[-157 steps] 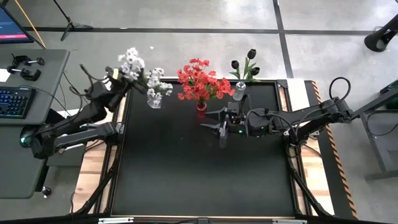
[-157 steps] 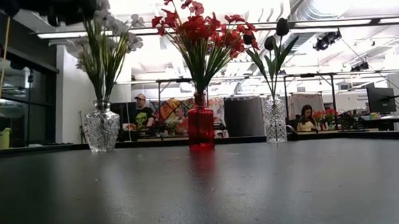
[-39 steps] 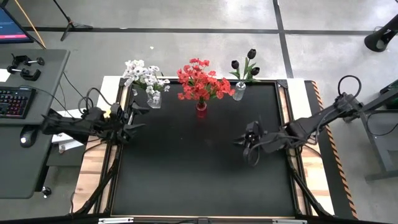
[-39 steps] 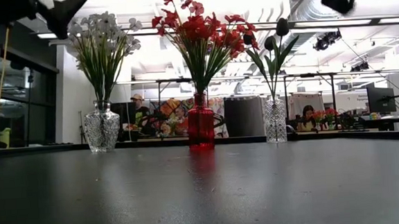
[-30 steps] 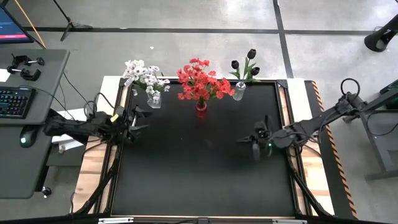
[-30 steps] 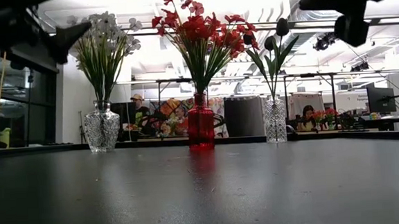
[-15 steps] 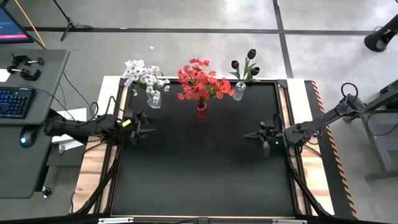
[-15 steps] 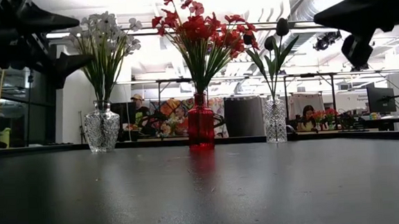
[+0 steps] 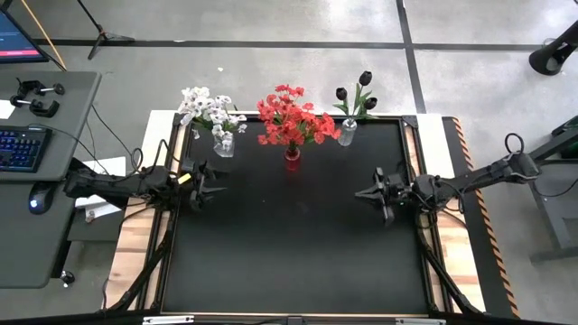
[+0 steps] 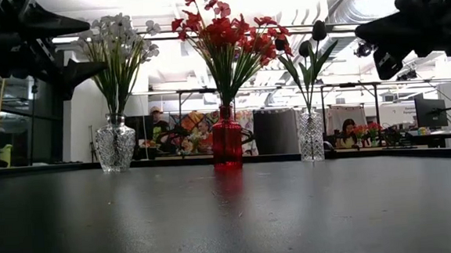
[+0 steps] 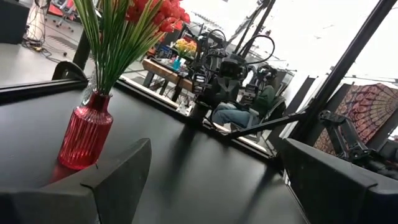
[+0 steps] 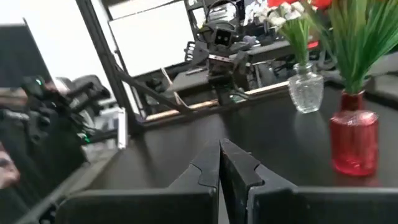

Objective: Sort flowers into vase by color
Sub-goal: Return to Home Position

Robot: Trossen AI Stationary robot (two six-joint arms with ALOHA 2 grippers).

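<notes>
Right arm [image 9: 470,180] retracted, wrist shows jaws closed

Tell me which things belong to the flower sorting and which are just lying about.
Job: white flowers in left clear vase, red flowers in red vase, black flowers in right clear vase; left gripper and right gripper at the table's sides.
Lying about: keyboard on side desk, screen.

black table [image 9: 289,253] carries left clear vase [image 9: 223,146], red vase [image 9: 292,160], right clear vase [image 9: 347,136]
</notes>
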